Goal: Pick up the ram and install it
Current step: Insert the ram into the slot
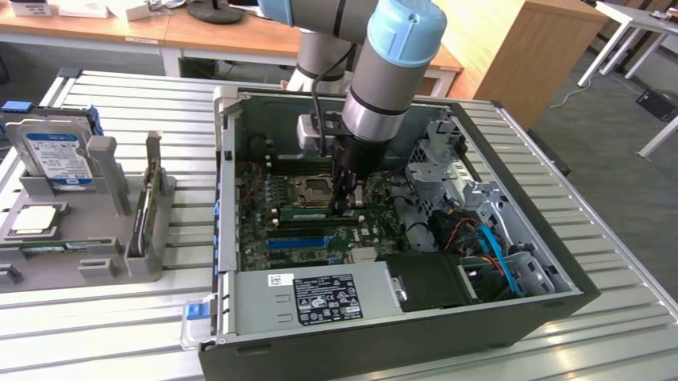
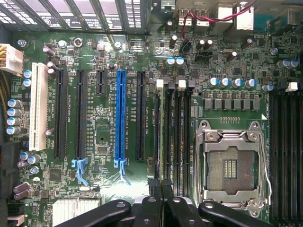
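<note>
The ram (image 1: 304, 212), a thin green stick, stands on edge in a memory slot of the motherboard inside the open computer case (image 1: 551, 305). My gripper (image 1: 344, 208) reaches straight down into the case and is shut, its tips at the ram's end toward the exterior view's right. Whether the tips touch it I cannot tell. In the wrist view the black fingertips (image 2: 154, 189) of the gripper (image 2: 161, 187) meet at one end of the black memory slots (image 2: 173, 132), between the blue slot (image 2: 120, 116) and the open CPU socket (image 2: 232, 165).
A grey tray (image 1: 106, 262) at the exterior view's left holds a hard drive (image 1: 59, 159) and a processor (image 1: 37, 218). Inside the case are a power supply (image 1: 317, 298), a drive cage (image 1: 445, 167) and cables (image 1: 493, 246). Wooden desks stand behind.
</note>
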Motion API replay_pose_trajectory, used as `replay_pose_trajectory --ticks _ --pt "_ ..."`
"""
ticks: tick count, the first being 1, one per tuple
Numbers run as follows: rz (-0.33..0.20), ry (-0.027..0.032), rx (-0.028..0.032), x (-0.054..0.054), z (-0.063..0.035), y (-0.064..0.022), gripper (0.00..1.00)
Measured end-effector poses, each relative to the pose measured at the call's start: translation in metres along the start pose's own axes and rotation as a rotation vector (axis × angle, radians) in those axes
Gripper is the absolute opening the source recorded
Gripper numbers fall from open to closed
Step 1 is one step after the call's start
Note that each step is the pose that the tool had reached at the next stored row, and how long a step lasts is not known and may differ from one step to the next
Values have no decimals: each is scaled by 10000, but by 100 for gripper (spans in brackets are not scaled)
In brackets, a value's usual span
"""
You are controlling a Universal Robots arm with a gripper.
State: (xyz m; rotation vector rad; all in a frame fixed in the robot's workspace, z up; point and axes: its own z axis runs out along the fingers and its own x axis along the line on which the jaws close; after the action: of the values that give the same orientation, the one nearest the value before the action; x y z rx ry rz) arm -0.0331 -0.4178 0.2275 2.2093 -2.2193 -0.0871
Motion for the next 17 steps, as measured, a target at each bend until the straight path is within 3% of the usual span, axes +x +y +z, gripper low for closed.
replay_pose_trajectory --ticks 17 --pt "-67 -2 -3 3 2 0 12"
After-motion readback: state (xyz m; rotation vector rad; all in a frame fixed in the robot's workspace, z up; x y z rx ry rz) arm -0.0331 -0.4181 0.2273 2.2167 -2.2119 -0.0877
